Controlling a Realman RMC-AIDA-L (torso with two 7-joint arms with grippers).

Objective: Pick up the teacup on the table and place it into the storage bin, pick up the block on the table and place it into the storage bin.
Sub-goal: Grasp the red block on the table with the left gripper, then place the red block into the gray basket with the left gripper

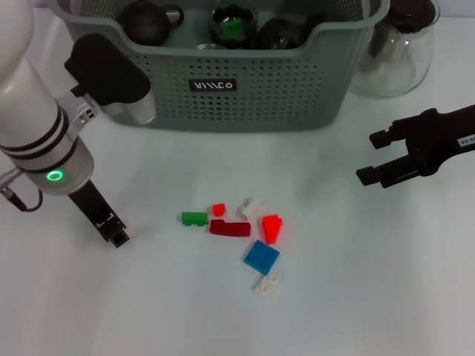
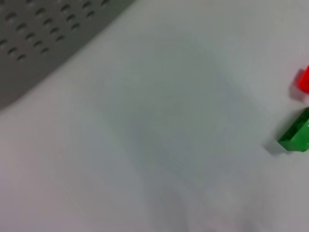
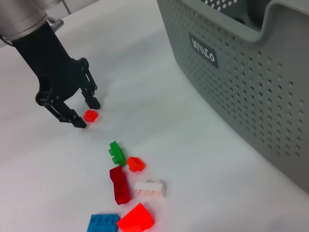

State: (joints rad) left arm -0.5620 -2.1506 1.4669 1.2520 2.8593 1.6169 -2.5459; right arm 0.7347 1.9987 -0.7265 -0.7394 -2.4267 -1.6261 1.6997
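Head view: storage bin (image 1: 252, 96) is recorded across the upper centre of the frame, with dark rounded vessels inside it, none identifiable with certainty as a teacup; a clear glass pitcher (image 1: 397, 48) stands at upper right, just beside the bin; loose blocks are grouped on the white table (image 1: 386, 297) at lower centre: green block (image 1: 194, 219), small red block (image 1: 218, 210), dark red block (image 1: 230, 228), white block (image 1: 251, 207), orange-red block (image 1: 272, 228), blue block (image 1: 261, 256) and a second white block (image 1: 267, 284); left gripper (image 1: 115, 231) is held low at lower left, left of the green block and apart from it; right gripper (image 1: 375, 157) is seen at right, fingers parted, nothing between them.

Left wrist view: a perforated bin wall is noted at upper left; the green block (image 2: 297, 133) and a red block edge are cut by the right border.

Right wrist view: the left gripper (image 3: 82, 112) is shown at upper left, fingers spread, a further small red block (image 3: 90, 115) lying between the tips on the table, not clamped; the remaining blocks lie at lower centre; the bin (image 3: 251, 82) fills the right.
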